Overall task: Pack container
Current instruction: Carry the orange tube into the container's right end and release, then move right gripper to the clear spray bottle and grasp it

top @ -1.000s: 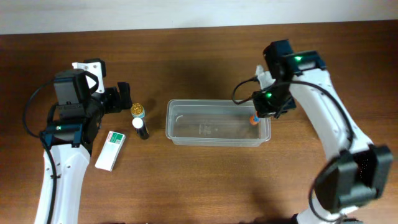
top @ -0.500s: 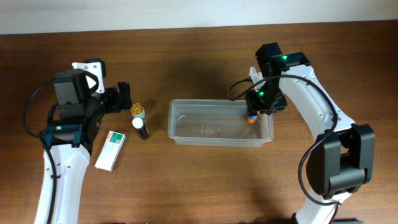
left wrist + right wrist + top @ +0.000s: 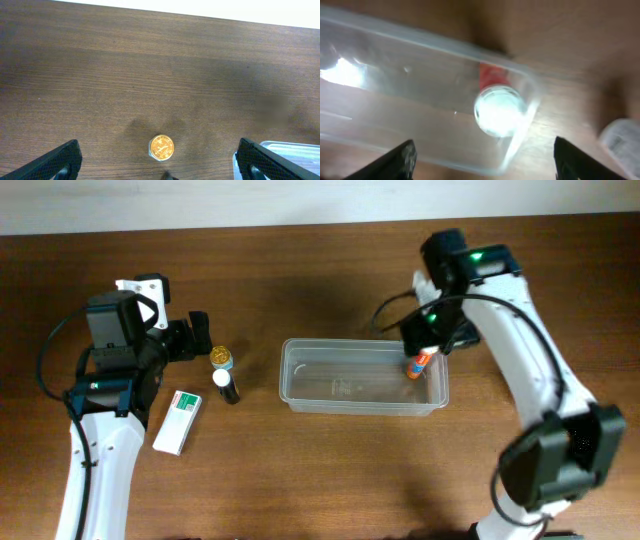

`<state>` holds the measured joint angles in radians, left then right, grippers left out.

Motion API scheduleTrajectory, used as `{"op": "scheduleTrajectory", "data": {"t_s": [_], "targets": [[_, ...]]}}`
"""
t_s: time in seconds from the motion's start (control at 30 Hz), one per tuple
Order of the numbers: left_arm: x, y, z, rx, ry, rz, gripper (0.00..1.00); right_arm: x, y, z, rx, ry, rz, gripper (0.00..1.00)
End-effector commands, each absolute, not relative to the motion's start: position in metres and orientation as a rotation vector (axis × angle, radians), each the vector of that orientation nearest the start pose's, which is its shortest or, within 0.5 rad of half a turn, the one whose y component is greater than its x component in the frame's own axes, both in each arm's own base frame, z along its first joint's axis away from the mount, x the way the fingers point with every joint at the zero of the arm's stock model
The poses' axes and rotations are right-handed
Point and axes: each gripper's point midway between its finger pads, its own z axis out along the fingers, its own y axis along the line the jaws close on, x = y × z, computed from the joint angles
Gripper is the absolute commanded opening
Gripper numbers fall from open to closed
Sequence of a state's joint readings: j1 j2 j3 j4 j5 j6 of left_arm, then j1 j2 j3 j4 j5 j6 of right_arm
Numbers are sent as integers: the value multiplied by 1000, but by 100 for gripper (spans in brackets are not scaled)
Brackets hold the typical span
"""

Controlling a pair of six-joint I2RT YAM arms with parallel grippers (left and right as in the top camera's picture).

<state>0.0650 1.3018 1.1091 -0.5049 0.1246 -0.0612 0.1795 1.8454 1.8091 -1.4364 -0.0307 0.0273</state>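
The clear container point(image 3: 340, 341) lies at the table's centre, and its wall point(image 3: 420, 55) fills the right wrist view. At its right end a small bottle point(image 3: 416, 364) with a red label and white cap point(image 3: 499, 111) stands inside. Just over that end hangs my right gripper point(image 3: 428, 338), open, with its fingers wide apart point(image 3: 485, 162) and nothing between them. At the left, my left gripper point(image 3: 197, 338) is open point(image 3: 160, 162), with a gold-capped bottle point(image 3: 161, 147) standing on the table beyond and below its fingers, untouched.
A dark bottle with a white cap point(image 3: 227, 386) stands beside the gold-capped bottle point(image 3: 221, 358). A white-and-green carton point(image 3: 178, 420) lies flat near the left arm. The container's corner point(image 3: 295, 147) shows at the right of the left wrist view.
My right gripper has opened and let go of the red-labelled bottle inside the container's right end. The container has slid slightly right. The left arm has not moved.
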Motion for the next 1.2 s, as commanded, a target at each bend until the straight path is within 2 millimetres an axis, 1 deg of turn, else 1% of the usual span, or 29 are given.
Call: {"op": "scheduleTrajectory", "data": {"t_s": [0.0,0.07,0.13,0.2,0.23,0.33,0.4,0.47,0.57,0.63,0.67,0.8,0.93,1.1,1.17], "targets": [[394,3,236,-57,2230,-149,99,359,39,249,-60,2827,-49,83],[395,3,237,-56,2227,-149,99,356,16,267,54,2775,-101,87],[395,3,237,-56,2224,-149,99,350,-13,277,198,2736,-154,93],[395,3,238,-56,2222,-149,99,345,-41,280,311,2729,-168,99],[395,3,238,-56,2222,-148,99,340,-56,278,371,2735,-181,99],[395,3,238,-56,2222,-148,99,326,-97,262,556,2781,-201,98],[395,3,238,-56,2222,-149,99,316,-116,244,670,2823,-163,98],[395,3,238,-56,2222,-149,100,306,-129,222,771,2871,-105,98],[396,3,238,-56,2221,-149,99,291,-143,190,865,2940,-64,99],[396,3,238,-56,2220,-149,99,282,-149,171,905,2980,-54,99],[396,3,238,-56,2220,-149,99,277,-151,157,936,2998,-47,98],[396,3,238,-56,2220,-149,99,268,-154,128,958,3030,-36,99],[396,3,238,-56,2219,-149,99,267,-153,111,960,3032,-34,95],[396,3,238,-56,2220,-149,99,275,-158,105,949,2997,-48,74],[396,3,238,-56,2220,-149,99,278,-160,105,945,2983,-52,62]]}}
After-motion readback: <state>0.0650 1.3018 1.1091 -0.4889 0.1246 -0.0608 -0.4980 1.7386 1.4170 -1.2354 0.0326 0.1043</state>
